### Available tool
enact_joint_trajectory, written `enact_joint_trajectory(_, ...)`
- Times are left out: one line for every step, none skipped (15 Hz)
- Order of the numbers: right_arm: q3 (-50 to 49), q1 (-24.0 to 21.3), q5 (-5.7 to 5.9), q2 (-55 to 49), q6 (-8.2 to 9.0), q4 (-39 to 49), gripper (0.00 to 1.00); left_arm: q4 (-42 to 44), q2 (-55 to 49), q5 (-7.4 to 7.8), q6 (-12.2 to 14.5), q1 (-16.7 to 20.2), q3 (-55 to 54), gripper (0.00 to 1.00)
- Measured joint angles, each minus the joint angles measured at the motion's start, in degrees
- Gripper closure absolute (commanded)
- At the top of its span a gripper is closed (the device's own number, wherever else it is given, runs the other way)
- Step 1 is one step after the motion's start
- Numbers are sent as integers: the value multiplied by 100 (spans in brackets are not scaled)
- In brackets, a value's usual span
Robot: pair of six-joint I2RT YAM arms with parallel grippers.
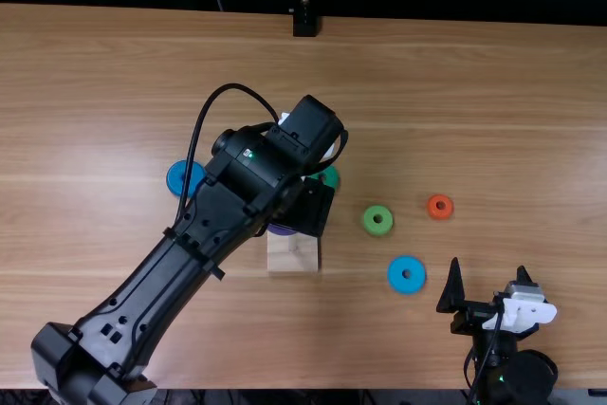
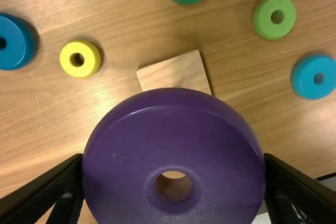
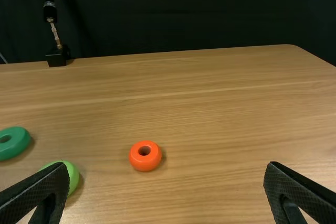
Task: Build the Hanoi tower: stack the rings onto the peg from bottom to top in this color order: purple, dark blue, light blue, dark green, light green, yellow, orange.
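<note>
- Top view: the left arm reaches over the wooden base [image 1: 292, 253]. A sliver of the purple ring [image 1: 282, 230] shows below the left tool [image 1: 305, 208], at the base.
- Top view: the dark blue ring [image 1: 177, 178] lies on the desk [image 1: 512, 130], left of the arm and partly behind a cable. The dark green ring [image 1: 330, 176] is partly covered by the arm.
- Top view: the light green ring [image 1: 377, 229] lies between the dark green and orange [image 1: 440, 214] rings. The light blue ring [image 1: 396, 275] sits nearer the desk's near edge, right of the base.
- Top view: the right tool [image 1: 489, 270] is spread, near the desk's near right corner.
- Left wrist view: the left tool [image 2: 174, 163] pinches the purple ring by its rim, one finger at each side. The ring overlaps part of the base; whether it is on the peg, I cannot tell.
- Left wrist view: the yellow ring [image 2: 89, 59] lies on the desk between the dark blue ring and the base.
- Right wrist view: the right tool [image 3: 161, 190] stands wide apart. The orange ring lies on the desk beyond it; one finger partly hides the light green ring.
</note>
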Motion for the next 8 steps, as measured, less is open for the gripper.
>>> enact_joint_trajectory(0,0,2,0,0,2,0,2,0,2,-13,-42,2,100)
enact_joint_trajectory(0,0,4,-2,0,2,0,2,4,4,-15,-61,0,100)
enact_joint_trajectory(2,0,2,0,0,2,0,-4,22,0,-22,-101,9,100)
enact_joint_trajectory(0,0,2,0,0,4,0,2,68,-2,-37,-105,22,100)
enact_joint_trajectory(2,-2,2,0,0,0,0,2,114,2,-72,-103,48,100)
enact_joint_trajectory(2,0,2,0,2,0,0,7,111,-2,-85,-103,50,100)
enact_joint_trajectory(0,0,2,-2,2,0,0,7,111,0,-118,-105,52,100)
enact_joint_trajectory(0,0,0,0,0,2,0,9,114,0,-140,-105,52,100)
